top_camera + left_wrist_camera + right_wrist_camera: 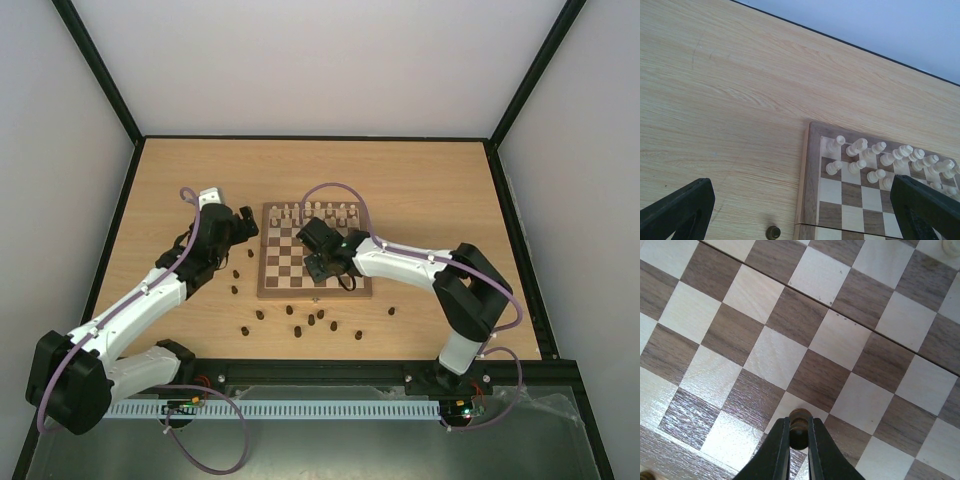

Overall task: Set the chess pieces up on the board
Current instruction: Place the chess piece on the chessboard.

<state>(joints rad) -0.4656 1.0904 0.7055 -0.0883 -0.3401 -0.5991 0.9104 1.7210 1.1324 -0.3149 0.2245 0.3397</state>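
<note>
The board (264,282) lies mid-table, with cream pieces (318,212) lined up in its two far rows. My right gripper (324,264) hovers over the board's near half, shut on one dark brown chess piece (799,416). In the right wrist view that piece hangs over a cream square close to the board's (805,315) near edge. Several dark chess pieces (311,322) are scattered on the table in front of and left of the board. My left gripper (236,230) is open beside the board's far left corner, and nothing is between its fingers (680,207).
Cream pieces (860,150) crowd the board's (809,190) far left corner in the left wrist view. Black frame rails (120,200) border the wooden table (430,190) on both sides and at the back. One stray dark piece (392,310) sits right of the board's front.
</note>
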